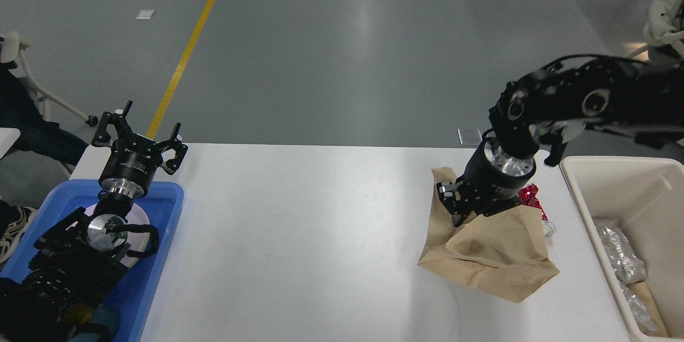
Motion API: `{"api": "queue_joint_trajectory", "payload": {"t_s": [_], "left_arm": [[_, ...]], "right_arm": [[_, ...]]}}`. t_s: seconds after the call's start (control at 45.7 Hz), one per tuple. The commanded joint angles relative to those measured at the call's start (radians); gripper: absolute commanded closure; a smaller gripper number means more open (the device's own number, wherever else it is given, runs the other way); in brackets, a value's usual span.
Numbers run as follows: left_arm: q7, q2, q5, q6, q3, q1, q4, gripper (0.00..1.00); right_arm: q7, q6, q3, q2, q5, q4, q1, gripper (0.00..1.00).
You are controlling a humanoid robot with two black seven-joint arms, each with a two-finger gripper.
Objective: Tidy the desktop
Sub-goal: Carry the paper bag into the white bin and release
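Right end effector [464, 207] clamped on brown paper bag [491, 248] over desktop [299, 235], left end effector [140, 136] spread wide

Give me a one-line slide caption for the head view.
Right claw lifts a crumpled brown paper bag off the white desktop beside the cream bin; left claw open above the blue tray.

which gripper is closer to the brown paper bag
Right. The right gripper is at the brown paper bag's top edge, apparently gripping it; the left gripper hangs open far across the desktop, above the blue tray.
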Motion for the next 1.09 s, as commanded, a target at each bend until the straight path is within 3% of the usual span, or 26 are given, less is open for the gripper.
{"api": "queue_joint_trajectory", "payload": {"t_s": [0.0,0.219,0.459,0.7,0.984,1.006,1.028,1.05,1.072], "left_arm": [[0.0,0.0,0.0,0.0,0.0,0.0,0.0,0.03],[0.0,0.0,0.0,0.0,0.0,0.0,0.0,0.03],[0.0,0.0,0.0,0.0,0.0,0.0,0.0,0.03],[0.0,0.0,0.0,0.0,0.0,0.0,0.0,0.03],[0.0,0.0,0.0,0.0,0.0,0.0,0.0,0.03],[0.0,0.0,0.0,0.0,0.0,0.0,0.0,0.03],[0.0,0.0,0.0,0.0,0.0,0.0,0.0,0.03],[0.0,0.0,0.0,0.0,0.0,0.0,0.0,0.03],[0.0,0.0,0.0,0.0,0.0,0.0,0.0,0.03]], "right_arm": [[-0.001,0.115,-0.012,-0.088,-0.006,0.01,0.134,1.0],[0.0,0.171,-0.089,-0.113,-0.009,0.003,0.337,1.0],[0.0,0.151,-0.17,-0.152,-0.015,-0.094,0.314,1.0],[0.002,0.144,-0.209,-0.35,-0.015,-0.456,0.023,1.0],[0.008,0.016,-0.012,-0.392,-0.007,-0.809,-0.445,1.0],[0.008,-0.01,0.006,-0.392,-0.009,-0.825,-0.479,0.94],[0.008,-0.042,0.018,-0.389,-0.009,-0.842,-0.51,0.82],[0.008,-0.154,0.035,-0.375,-0.009,-0.888,-0.581,0.41],[0.008,-0.211,0.038,-0.366,-0.009,-0.904,-0.61,0.22]]}}
